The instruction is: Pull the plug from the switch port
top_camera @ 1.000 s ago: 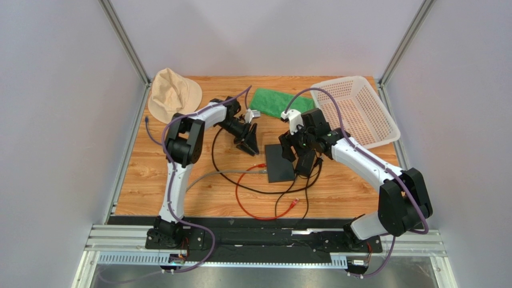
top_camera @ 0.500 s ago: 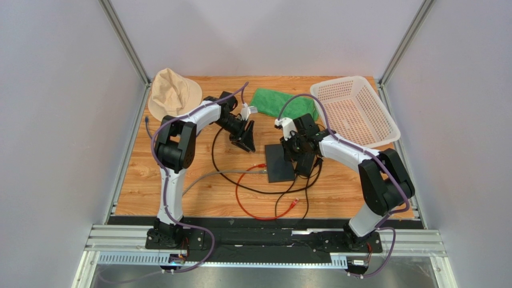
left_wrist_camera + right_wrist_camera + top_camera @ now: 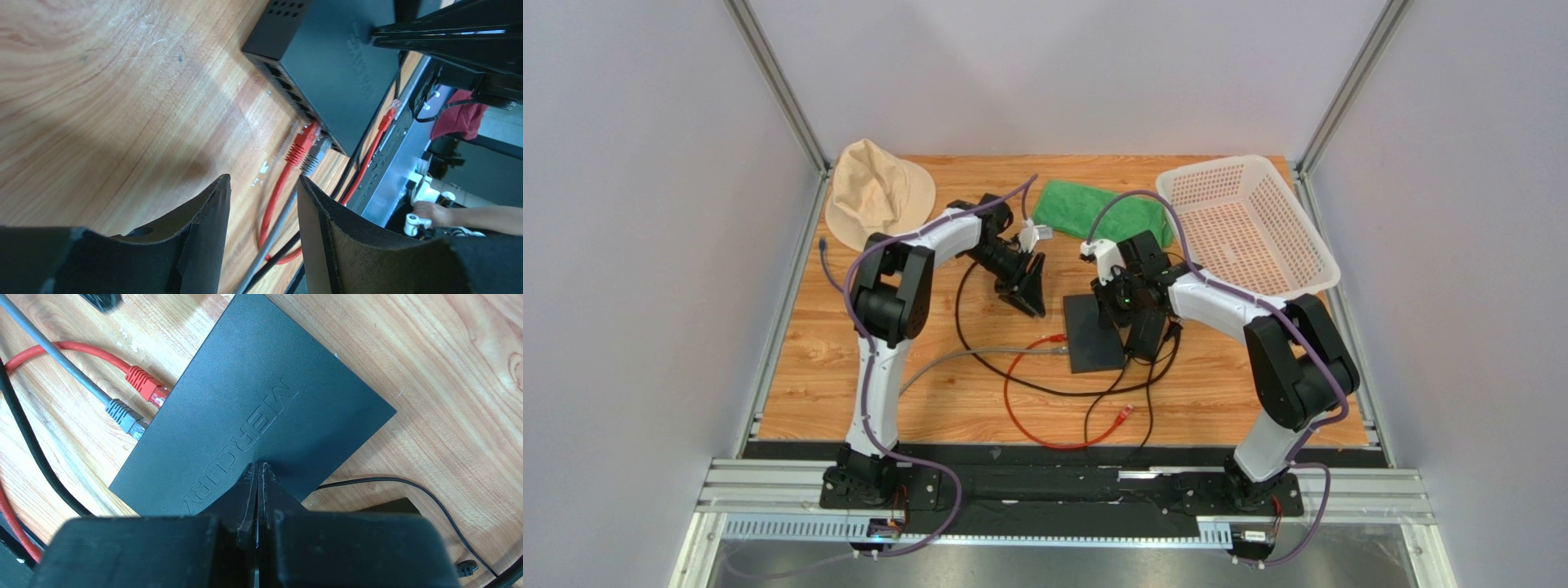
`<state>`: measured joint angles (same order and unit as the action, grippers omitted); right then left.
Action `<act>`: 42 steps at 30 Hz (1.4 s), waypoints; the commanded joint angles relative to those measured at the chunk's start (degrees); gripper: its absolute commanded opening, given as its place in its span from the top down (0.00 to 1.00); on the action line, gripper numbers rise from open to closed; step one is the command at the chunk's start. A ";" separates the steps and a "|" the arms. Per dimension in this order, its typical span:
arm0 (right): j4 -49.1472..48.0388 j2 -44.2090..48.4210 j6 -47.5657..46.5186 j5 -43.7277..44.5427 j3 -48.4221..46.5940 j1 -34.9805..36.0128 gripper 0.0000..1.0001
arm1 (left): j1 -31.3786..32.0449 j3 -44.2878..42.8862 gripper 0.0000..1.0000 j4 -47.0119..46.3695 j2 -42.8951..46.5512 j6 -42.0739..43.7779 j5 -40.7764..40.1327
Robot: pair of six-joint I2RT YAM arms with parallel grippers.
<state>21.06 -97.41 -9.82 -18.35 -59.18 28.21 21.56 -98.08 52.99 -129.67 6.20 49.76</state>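
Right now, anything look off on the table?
Nothing damaged or spilled. The switch lies flat, red plug and gray plug both in its ports. Only untidiness: the red cable's free end lies loose near the front edge.

Bright, even overhead light, soft shadows only. Blurred and dark low in both wrist views, close at the fingers [image 3: 196,245]. Sharp across the bench [image 3: 817,368], edge to edge.

Two white-and-black robot arms, both bent inward toward each other.
The left arm [image 3: 881,294] rises toward 12 o'clock, then turns toward 3; the left black two-finger gripper [image 3: 1026,290] points to about 5 o'clock, its fingers [image 3: 202,223] narrowly parted. The right arm [image 3: 1293,365] stretches toward 10 o'clock; the right black two-finger gripper [image 3: 258,471] aims downward, tips pressed together.
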 commanded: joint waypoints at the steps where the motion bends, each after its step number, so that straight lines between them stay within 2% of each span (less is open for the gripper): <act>1: 3.46 -2.79 0.42 1.48 1.26 0.18 1.00 | 1.29 -1.85 0.48 0.45 -0.94 0.31 2.10; 13: 4.43 -3.94 1.39 2.26 1.17 0.10 1.00 | 2.26 -0.79 0.49 0.53 -2.34 1.80 1.04; 21: 3.55 -2.70 1.65 2.27 2.14 0.27 1.00 | 2.34 -2.99 0.51 1.85 -5.77 2.32 3.94; 29: 3.46 -2.26 1.56 2.18 2.58 0.62 1.00 | 3.40 -7.47 0.54 5.18 -10.77 2.59 11.32; 42: 3.02 -1.47 1.56 2.35 3.28 0.71 1.00 | 5.24 -8.70 0.58 6.77 -12.01 3.82 10.80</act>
<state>18.98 -97.84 -8.16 -18.68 -58.87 28.47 26.30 -105.14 59.53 -140.49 7.05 61.41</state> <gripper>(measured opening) 0.006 0.420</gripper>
